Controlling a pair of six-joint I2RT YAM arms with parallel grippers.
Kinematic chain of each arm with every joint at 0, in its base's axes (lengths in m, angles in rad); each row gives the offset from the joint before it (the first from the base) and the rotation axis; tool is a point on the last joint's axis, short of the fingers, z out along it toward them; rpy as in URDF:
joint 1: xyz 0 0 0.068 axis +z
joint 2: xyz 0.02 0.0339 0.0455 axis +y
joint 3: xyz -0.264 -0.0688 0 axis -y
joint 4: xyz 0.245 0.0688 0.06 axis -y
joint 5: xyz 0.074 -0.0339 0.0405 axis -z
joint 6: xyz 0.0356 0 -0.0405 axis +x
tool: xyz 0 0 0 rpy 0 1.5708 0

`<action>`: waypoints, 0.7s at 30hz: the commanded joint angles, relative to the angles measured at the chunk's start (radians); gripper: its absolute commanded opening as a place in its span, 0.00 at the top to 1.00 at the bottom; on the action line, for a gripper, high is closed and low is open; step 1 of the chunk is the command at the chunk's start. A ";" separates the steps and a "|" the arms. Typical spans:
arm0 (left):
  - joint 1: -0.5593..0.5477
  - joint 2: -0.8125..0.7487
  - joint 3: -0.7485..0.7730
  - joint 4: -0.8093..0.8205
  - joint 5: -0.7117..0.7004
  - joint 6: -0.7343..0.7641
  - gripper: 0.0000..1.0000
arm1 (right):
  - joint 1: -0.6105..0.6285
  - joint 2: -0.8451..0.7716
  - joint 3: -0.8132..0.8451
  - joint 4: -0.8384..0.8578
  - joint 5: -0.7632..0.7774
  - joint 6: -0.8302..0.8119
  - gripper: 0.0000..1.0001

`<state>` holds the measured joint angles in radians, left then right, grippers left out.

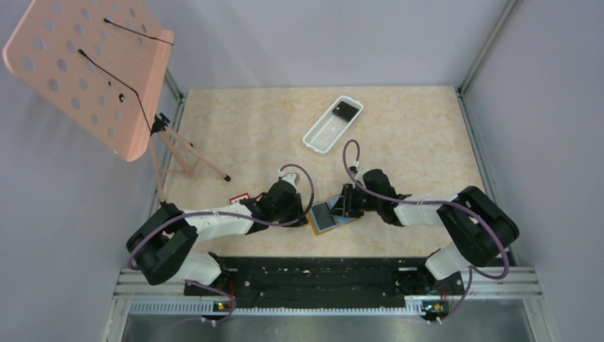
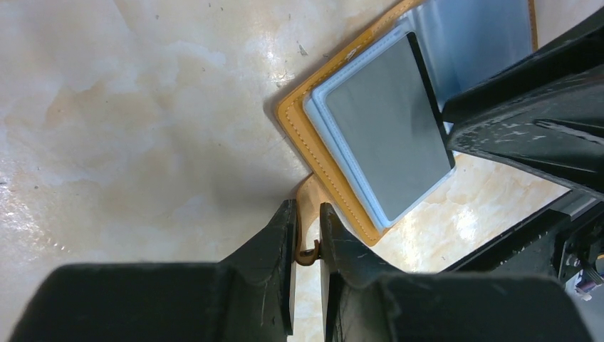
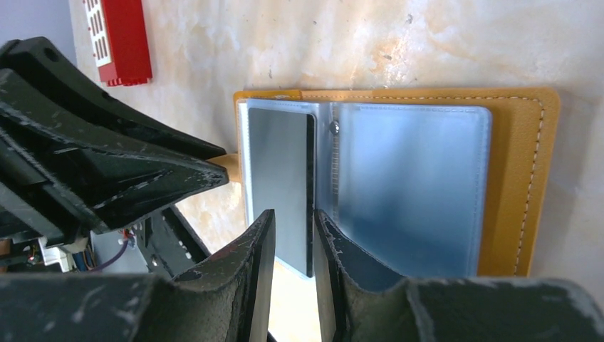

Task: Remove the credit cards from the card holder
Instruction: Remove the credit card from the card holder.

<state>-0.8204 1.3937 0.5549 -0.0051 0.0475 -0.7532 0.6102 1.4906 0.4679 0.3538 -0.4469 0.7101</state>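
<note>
Card holder (image 3: 513, 178) lay open on tabletop (image 3: 427, 43) | left hand (image 2: 308, 214) pinched shut on its tab (image 2: 310, 191) | right hand (image 3: 292, 221) part open over grey card (image 3: 278, 185) edge | card not yet pulled free of its sleeve.

Both arms stretched low and forward, forearms angled inward, wrists facing each other, tips close together. Left gripper (image 2: 308, 214) fingers nearly closed, pinching the tab of the card holder (image 2: 317, 165). Right gripper (image 3: 293, 217) fingers a narrow gap apart; whether they grip anything is unclear.
</note>
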 commanded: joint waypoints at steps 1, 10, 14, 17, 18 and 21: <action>-0.006 -0.045 0.004 0.010 0.010 0.019 1.00 | 0.024 0.033 0.027 0.054 -0.014 0.000 0.74; -0.007 -0.055 0.003 -0.025 0.000 0.022 1.00 | 0.034 0.054 0.044 0.049 -0.027 -0.006 0.75; -0.006 -0.049 0.006 -0.028 0.003 0.024 1.00 | 0.034 0.068 0.038 0.083 -0.050 0.009 0.77; -0.007 -0.047 0.008 -0.031 0.002 0.025 1.00 | 0.034 0.086 0.035 0.114 -0.067 0.022 0.78; -0.007 -0.047 0.010 -0.032 0.000 0.025 1.00 | 0.034 0.092 0.035 0.120 -0.070 0.023 0.79; -0.006 -0.047 0.014 -0.039 -0.001 0.029 1.00 | 0.033 0.100 0.032 0.130 -0.074 0.026 0.80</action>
<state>-0.8211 1.3659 0.5545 -0.0586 0.0456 -0.7368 0.6277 1.5734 0.4786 0.4065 -0.4866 0.7261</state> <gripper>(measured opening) 0.185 0.210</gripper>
